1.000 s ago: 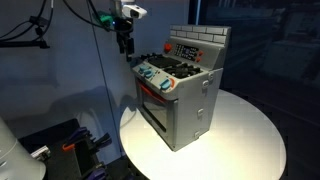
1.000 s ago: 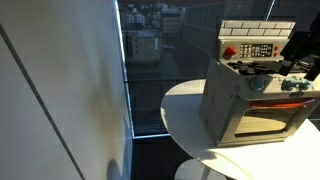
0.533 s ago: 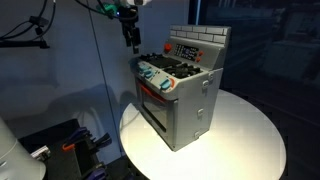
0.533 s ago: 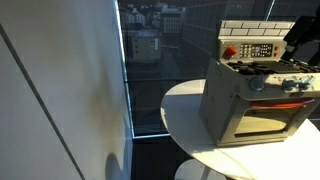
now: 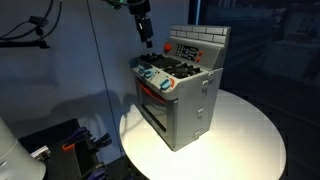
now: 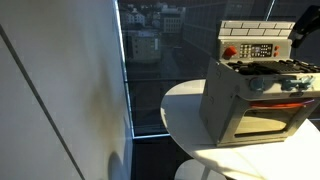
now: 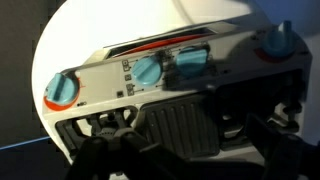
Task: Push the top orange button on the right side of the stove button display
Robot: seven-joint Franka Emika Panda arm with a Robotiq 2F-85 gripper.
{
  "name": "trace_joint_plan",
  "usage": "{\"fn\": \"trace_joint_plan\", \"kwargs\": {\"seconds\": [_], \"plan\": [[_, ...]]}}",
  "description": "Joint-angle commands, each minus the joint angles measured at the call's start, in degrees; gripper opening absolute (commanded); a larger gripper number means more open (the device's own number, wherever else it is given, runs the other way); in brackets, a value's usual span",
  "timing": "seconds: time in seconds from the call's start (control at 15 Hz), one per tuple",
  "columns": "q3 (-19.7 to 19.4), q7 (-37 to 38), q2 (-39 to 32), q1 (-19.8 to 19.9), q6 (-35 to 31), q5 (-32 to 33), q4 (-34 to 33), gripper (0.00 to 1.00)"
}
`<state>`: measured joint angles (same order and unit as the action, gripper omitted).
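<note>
Gripper [image 5: 149, 42]: in an exterior view, a slim black unit that narrows downward into dark fingers, too small and too close together for the gap between them to be judged, mounted under the dark end of the arm [image 5: 133, 4] at the upper frame edge. In an exterior view the gripper [image 6: 308, 24] appears only as a black, blocky outline cut off by the frame border. In the wrist view the fingers [image 7: 100, 158] are blurred, dark silhouettes with angular, link-like outlines along the lower edge; no markings or screws can be made out.

Grey stove [image 5: 185, 105], brick-patterned back panel [image 6: 258, 28], blue knobs [image 7: 148, 70], white table [image 5: 250, 135], red button [image 6: 231, 51]
</note>
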<state>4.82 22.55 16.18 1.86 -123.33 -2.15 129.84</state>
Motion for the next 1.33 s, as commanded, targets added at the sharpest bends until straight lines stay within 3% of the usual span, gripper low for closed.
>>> {"fn": "trace_joint_plan", "kwargs": {"seconds": [0.0,0.6,1.27], "plan": [[0.07,5.29,-0.09,2.04,-3.26,4.34,-0.05,1.0],[-1.19,8.42,-0.9,5.53,-12.7,10.86,1.69,1.0],[-1.9,7.73,-1.29,5.52,-12.45,9.74,1.5,1.0]]}}
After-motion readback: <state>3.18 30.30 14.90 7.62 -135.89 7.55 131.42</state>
